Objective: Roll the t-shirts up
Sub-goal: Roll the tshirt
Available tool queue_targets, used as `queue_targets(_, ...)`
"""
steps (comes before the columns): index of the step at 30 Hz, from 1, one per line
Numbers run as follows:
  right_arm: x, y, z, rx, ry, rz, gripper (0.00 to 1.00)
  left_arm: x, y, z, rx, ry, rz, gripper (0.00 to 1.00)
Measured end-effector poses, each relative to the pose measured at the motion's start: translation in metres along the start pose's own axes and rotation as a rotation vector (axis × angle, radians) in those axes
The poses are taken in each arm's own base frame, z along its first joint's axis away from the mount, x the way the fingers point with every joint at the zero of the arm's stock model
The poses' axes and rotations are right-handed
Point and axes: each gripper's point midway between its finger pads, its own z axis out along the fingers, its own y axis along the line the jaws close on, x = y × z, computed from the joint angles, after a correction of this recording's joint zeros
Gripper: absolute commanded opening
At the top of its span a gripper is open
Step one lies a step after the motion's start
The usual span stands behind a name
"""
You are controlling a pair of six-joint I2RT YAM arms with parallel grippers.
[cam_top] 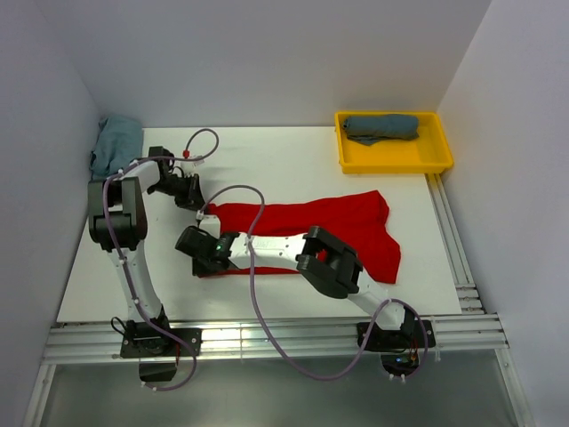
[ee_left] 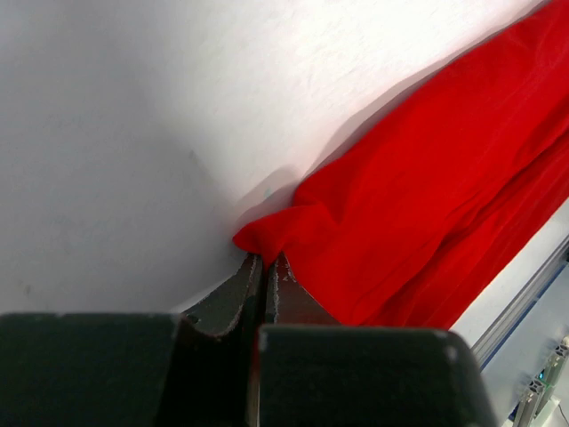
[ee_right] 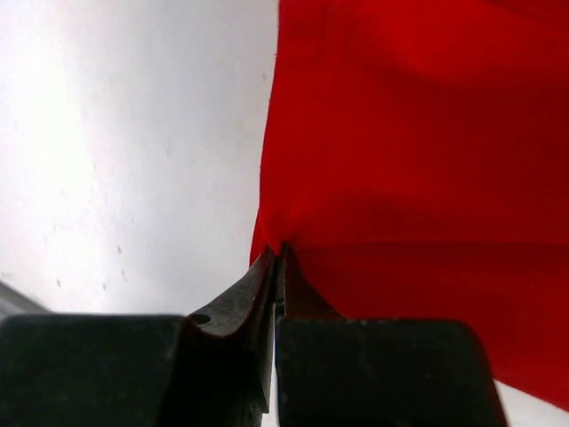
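Observation:
A bright red t-shirt (cam_top: pixel 342 227) lies spread flat across the middle of the white table. My left gripper (cam_top: pixel 199 205) is at its far left corner, and in the left wrist view the gripper (ee_left: pixel 266 260) is shut on a bunched fold of red cloth (ee_left: pixel 427 196). My right gripper (cam_top: pixel 203 264) is at the near left corner. The right wrist view shows the gripper (ee_right: pixel 281 252) pinched shut on the edge of the red shirt (ee_right: pixel 418 133). A slate blue-grey t-shirt (cam_top: pixel 382 127) lies rolled in the tray. A pale teal t-shirt (cam_top: pixel 116 145) is heaped at the back left.
A yellow tray (cam_top: pixel 440 160) stands at the back right corner. Aluminium rails run along the table's near edge (cam_top: pixel 267 336) and its right side (cam_top: pixel 453 245). White walls enclose the table on three sides.

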Motion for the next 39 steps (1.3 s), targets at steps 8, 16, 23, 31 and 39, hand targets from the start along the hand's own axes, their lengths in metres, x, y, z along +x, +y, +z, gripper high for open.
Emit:
queue_targets(8,0.013,-0.001,-0.008,-0.044,0.024,0.007,0.04,0.006,0.010,-0.011,-0.057,-0.001,-0.021,0.00)
queue_targets(16,0.016,-0.003,-0.013,-0.051,0.035,0.011,0.05,0.006,0.014,-0.013,-0.091,0.007,-0.030,0.00)
queue_targets(23,0.007,0.004,-0.029,-0.109,0.032,0.038,0.05,0.005,0.014,-0.013,-0.143,0.030,-0.024,0.02)
queue_targets(31,-0.003,0.013,-0.031,-0.166,0.028,0.064,0.04,-0.003,0.014,-0.016,-0.238,0.037,0.008,0.05)
queue_targets(39,-0.009,0.006,-0.034,-0.185,0.016,0.091,0.02,-0.018,0.004,-0.020,-0.327,0.038,0.060,0.11)
